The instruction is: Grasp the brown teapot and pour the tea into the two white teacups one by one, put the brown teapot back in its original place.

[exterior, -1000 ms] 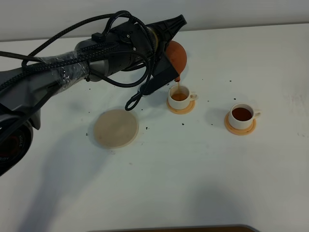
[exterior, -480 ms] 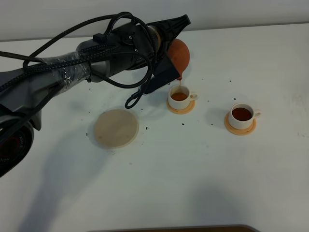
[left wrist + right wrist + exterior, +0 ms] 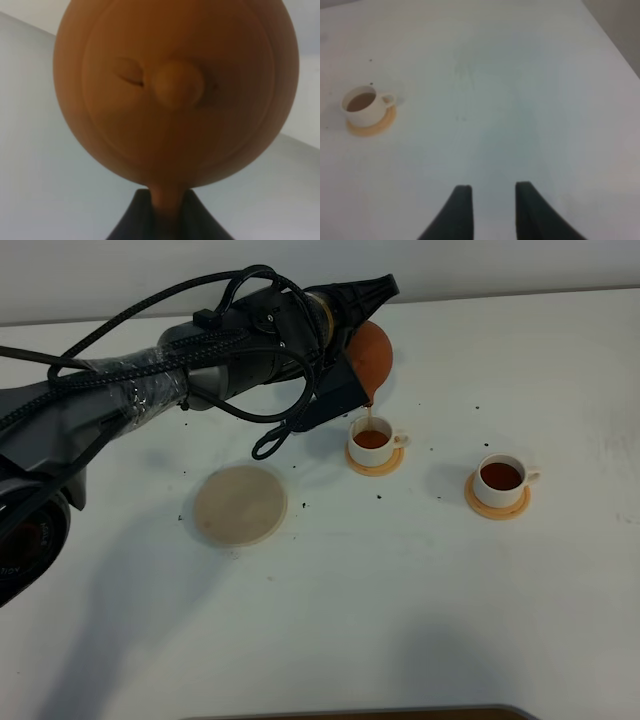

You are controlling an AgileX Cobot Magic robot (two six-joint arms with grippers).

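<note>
My left gripper (image 3: 350,340) is shut on the handle of the brown teapot (image 3: 368,352) and holds it tilted above the left white teacup (image 3: 372,440). A thin stream of tea runs from the spout into that cup. The right white teacup (image 3: 500,477) holds dark tea. The pale tan disc (image 3: 240,505) lies bare at the left of the cups. In the left wrist view the teapot (image 3: 175,90) fills the picture, its handle between the fingers (image 3: 130,225). My right gripper (image 3: 490,200) is open and empty over bare table, with one filled teacup (image 3: 362,105) far off.
Each cup stands on a small orange coaster (image 3: 375,466) (image 3: 497,504). Small dark specks dot the white table (image 3: 420,590). The left arm and its cables (image 3: 150,380) stretch over the table's back left. A dark edge shows at the front (image 3: 400,712).
The teapot has shifted slightly right and up while still pouring. The tea in the left cup has risen and looks darker. The right cup and the disc have not moved.
</note>
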